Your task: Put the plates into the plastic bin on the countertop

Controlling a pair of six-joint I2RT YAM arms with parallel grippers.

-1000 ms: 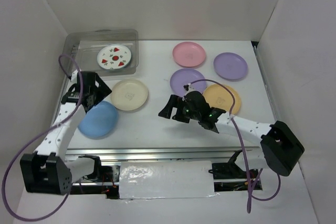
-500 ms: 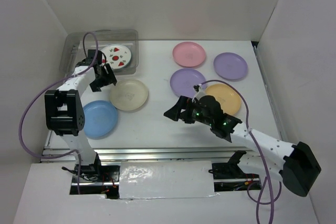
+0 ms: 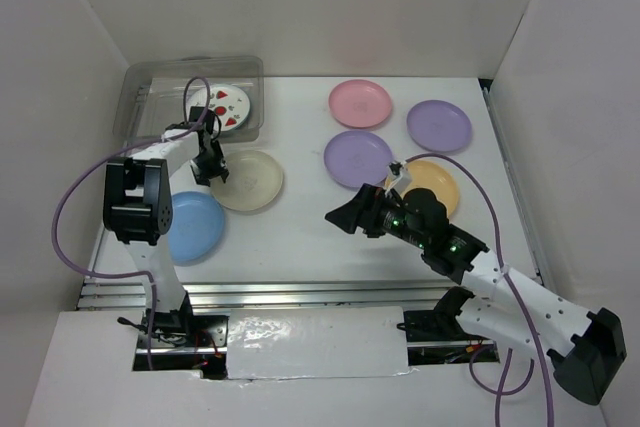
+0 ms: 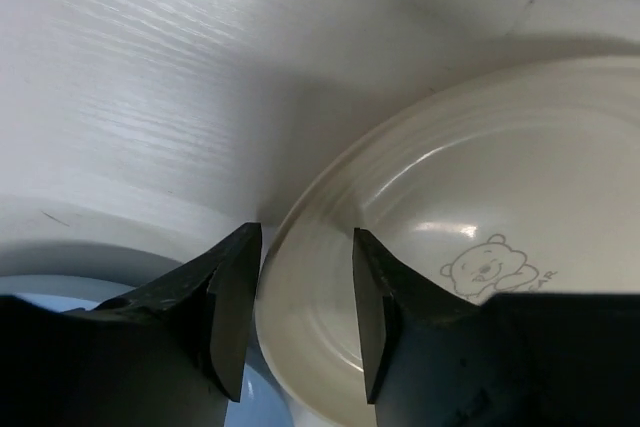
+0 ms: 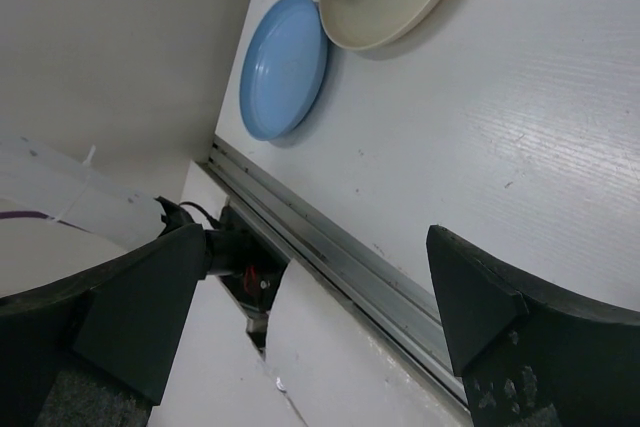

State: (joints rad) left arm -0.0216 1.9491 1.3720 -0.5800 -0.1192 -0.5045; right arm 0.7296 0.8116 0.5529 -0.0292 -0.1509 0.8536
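Left wrist view, cream plate (image 4: 480,197): flat on the tabletop (image 4: 150,67), just short of the plastic bin (image 3: 140,87).
Left pincer (image 4: 305,237): half-open astride its rim, nothing clamped.
Right pincer (image 3: 342,215): wide open, empty.
Risk: a shallow bite (rim only) may slip on lifting, or nudge the light blue plate (image 3: 190,227).

Watermelon plate (image 3: 233,107) in clear bin (image 3: 137,97), six plates (image 3: 360,103) on white countertop (image 3: 300,237)

Left fingers (image 4: 235,297) have reached the cream plate (image 4: 470,197), narrowing astride its rim.
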